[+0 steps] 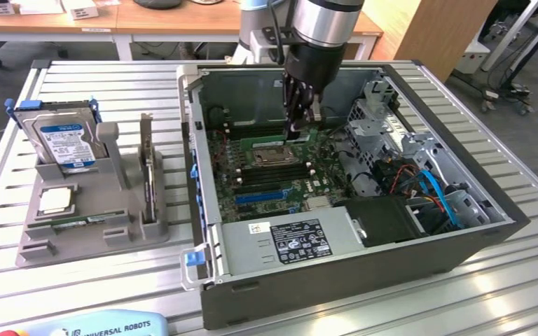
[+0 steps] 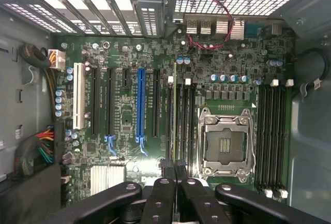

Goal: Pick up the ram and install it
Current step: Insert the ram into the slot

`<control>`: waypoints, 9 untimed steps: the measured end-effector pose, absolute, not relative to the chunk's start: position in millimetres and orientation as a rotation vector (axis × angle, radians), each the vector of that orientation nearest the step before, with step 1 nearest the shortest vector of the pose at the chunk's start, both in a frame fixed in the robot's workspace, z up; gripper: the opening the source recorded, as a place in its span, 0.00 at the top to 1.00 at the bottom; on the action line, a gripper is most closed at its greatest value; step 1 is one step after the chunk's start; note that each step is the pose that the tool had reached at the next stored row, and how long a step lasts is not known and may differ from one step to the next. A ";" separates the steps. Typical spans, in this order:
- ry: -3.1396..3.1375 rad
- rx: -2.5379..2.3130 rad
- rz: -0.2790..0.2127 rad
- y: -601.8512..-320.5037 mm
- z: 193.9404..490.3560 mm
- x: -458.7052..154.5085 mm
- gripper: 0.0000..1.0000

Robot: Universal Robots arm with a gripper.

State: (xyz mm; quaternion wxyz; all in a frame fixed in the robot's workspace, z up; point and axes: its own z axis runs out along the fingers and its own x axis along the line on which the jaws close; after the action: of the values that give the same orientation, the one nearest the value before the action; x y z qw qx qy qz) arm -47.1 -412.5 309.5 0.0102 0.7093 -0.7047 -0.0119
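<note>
The ram (image 2: 176, 113) is showing edge-on in the wrist view as a thin pale line. Its long axis is running parallel to the black memory slots (image 2: 186, 125) and the long blue slot (image 2: 140, 105). It is sitting over the slot bank just beside the CPU socket (image 2: 226, 141), one end passing under the fingertips (image 2: 166, 166). Whether its lower edge is already sitting in a slot cannot be told.

The gripper (image 2: 173, 166) is clenching, its two tips pinching together on the ram's thin edge. In the exterior view the arm (image 1: 325, 21) is coming down from the far side. It is standing nearly upright, the gripper (image 1: 296, 129) pointing straight down into the open computer case (image 1: 344, 287), just above the motherboard (image 1: 279, 175).

Room is tight. The case's far wall is rising close behind the arm, and a metal drive cage (image 1: 381, 126) with cables is crowding the exterior view's right. The power supply (image 1: 288, 241) is filling the near end. Well apart, on the exterior view's left, a grey fixture (image 1: 92, 238) is holding a hard drive (image 1: 64, 140) on the slatted table (image 1: 503, 294).
</note>
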 end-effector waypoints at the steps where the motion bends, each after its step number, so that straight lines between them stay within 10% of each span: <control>1: -2.200 2.214 -0.037 -412.5 308.9 -47.1 0.89; 9: -2.200 2.214 -0.037 -412.5 303.4 -47.1 0.89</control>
State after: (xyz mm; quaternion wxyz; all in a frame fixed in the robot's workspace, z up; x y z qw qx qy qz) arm -47.1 -412.5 303.4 0.0101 0.7093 -0.7047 -0.0119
